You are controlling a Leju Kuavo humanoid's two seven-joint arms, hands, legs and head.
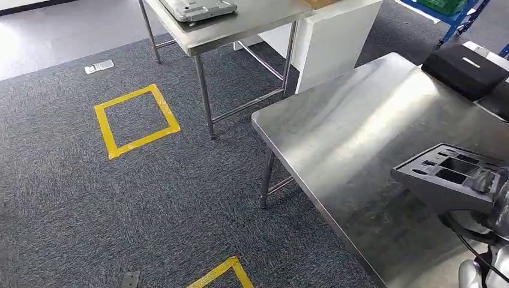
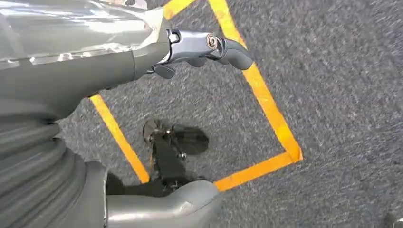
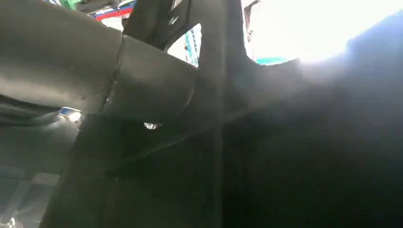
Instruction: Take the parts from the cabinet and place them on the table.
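Note:
A dark grey moulded part [image 1: 449, 177] with several rectangular recesses hangs just above the right side of the steel table [image 1: 360, 138]. My right hand [image 1: 495, 192] grips it at its right end. Seen from the right wrist, the same dark part [image 3: 247, 156] lies right against the camera, with the thumb [image 3: 142, 85] pressed across it. Another black part [image 1: 465, 69] lies on the table's far right corner. My left hand [image 2: 209, 47] hangs over the carpet with its fingers open and nothing in them.
A second steel table [image 1: 240, 27] stands further back, carrying a grey tray [image 1: 198, 8]. Beside it is a white cabinet [image 1: 330, 42]. Yellow tape squares [image 1: 135, 120] mark the grey carpet. A blue rack [image 1: 456, 15] stands at the far right.

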